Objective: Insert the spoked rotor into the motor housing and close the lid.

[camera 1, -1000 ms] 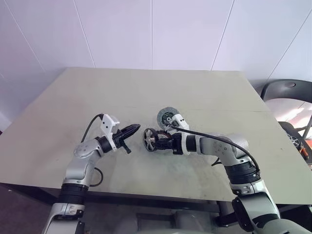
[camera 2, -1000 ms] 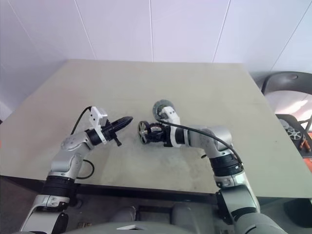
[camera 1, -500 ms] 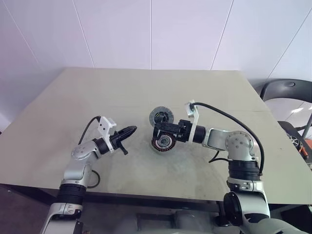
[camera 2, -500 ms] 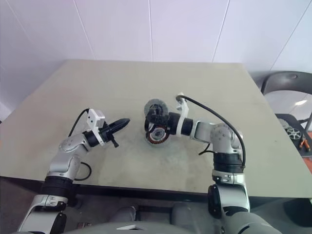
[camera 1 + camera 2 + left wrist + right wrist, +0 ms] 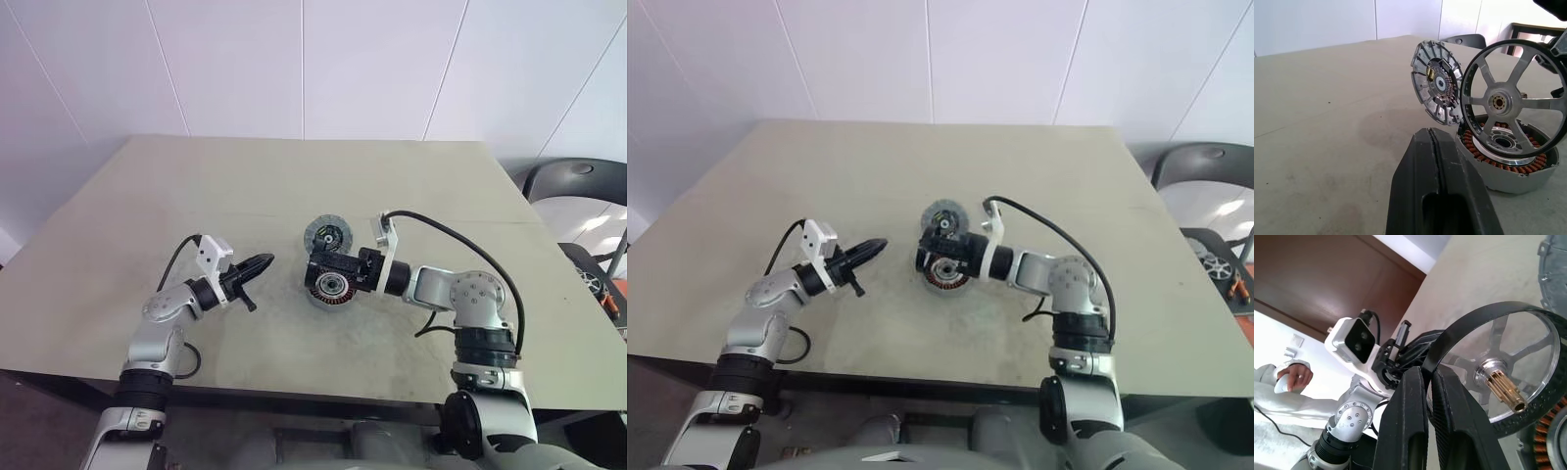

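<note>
Right tool is pinched tight on the black rim of the spoked rotor, gripping at the edge so the hub and its toothed brass shaft stay free to drop in; the wheel hangs tilted just above the motor housing, which sits open on the tabletop with its copper windings showing. The lid waits just behind the housing, apparently propped against it, handy for closing afterwards. Left tool hovers to the housing's left, fingers pressed together on nothing, looking ready to steady the cup. Next, I'd say, level the rotor and line its shaft up with the central bore
</note>
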Available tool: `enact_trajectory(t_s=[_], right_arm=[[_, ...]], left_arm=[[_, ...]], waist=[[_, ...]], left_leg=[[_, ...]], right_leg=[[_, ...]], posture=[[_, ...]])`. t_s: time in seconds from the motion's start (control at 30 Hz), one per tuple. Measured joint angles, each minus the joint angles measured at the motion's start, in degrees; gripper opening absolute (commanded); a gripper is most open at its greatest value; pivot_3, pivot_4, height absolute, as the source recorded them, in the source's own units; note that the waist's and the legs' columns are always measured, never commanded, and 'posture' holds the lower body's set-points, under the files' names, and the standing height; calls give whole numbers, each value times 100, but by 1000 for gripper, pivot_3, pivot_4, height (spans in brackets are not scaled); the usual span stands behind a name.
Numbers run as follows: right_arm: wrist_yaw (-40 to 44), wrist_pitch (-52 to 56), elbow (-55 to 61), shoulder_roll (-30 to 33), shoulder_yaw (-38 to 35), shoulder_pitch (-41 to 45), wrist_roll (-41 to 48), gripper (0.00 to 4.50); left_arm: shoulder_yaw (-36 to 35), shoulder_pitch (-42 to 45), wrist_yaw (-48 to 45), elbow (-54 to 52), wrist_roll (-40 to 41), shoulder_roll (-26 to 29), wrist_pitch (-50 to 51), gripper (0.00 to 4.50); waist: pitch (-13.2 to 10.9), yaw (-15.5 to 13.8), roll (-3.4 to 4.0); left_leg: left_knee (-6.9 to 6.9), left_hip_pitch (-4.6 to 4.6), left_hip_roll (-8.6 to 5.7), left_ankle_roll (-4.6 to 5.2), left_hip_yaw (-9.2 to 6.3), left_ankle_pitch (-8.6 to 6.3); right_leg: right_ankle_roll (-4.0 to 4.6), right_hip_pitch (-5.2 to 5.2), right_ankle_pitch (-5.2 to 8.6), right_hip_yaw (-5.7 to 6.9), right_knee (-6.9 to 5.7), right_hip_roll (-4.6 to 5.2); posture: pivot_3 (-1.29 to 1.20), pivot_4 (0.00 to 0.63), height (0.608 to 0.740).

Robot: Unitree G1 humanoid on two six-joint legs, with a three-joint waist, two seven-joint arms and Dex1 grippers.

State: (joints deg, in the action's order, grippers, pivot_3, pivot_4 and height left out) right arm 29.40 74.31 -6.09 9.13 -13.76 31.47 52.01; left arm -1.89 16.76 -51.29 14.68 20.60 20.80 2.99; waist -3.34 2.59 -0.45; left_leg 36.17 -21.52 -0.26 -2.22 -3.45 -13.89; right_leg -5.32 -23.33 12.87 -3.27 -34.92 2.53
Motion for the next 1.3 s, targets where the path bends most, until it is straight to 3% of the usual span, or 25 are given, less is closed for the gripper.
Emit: enact_trajectory(t_s=[0.67, 1.3], right_arm=[[18, -450, -300, 96, 186, -174, -227, 272], [23, -237, -215, -17, -42, -219, 337, 272]], left_arm=[[0, 0, -73, 26, -2, 2, -4, 0], [1, 0, -111, 209, -10, 1, -127, 0]], waist=[[0, 0, 0], [0, 0, 0]], left_leg=[[2, 1, 0, 0, 0, 0], [0, 1, 0, 0, 0, 0]], right_leg=[[0, 1, 0, 0, 0, 0], [0, 0, 0, 0, 0, 0]], posture=[[0, 0, 740], [0, 0, 740]])
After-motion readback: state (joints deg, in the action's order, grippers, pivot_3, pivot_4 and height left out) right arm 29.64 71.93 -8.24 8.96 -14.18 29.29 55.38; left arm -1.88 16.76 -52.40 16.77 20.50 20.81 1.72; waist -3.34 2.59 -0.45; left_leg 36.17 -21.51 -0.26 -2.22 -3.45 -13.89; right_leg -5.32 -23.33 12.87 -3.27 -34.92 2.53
